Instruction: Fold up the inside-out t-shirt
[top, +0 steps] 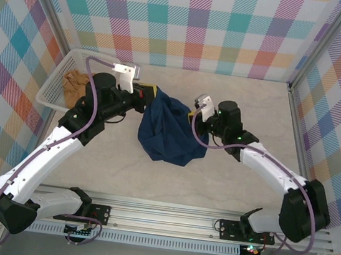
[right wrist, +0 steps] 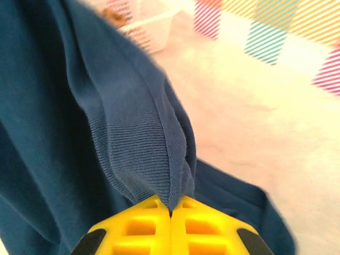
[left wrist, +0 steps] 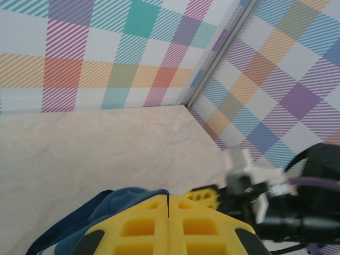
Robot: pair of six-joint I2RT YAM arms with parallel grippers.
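Note:
The inside-out t-shirt (top: 168, 133) is a dark navy bundle held up between both arms at the table's middle, its lower part sagging onto the tabletop. My left gripper (top: 150, 93) pinches its upper left edge; in the left wrist view the yellow jaws (left wrist: 168, 198) are pressed together with blue cloth (left wrist: 109, 210) running to their tip. My right gripper (top: 193, 113) holds the upper right edge. In the right wrist view it (right wrist: 170, 206) is shut on a ribbed band of the t-shirt (right wrist: 133, 143), with folds hanging to the left.
A white mesh basket (top: 56, 81) stands at the table's left, holding a tan-orange garment (top: 74, 85); its corner shows in the right wrist view (right wrist: 151, 26). Checkered walls enclose the pale tabletop (top: 249, 106) on three sides. The two grippers are close together.

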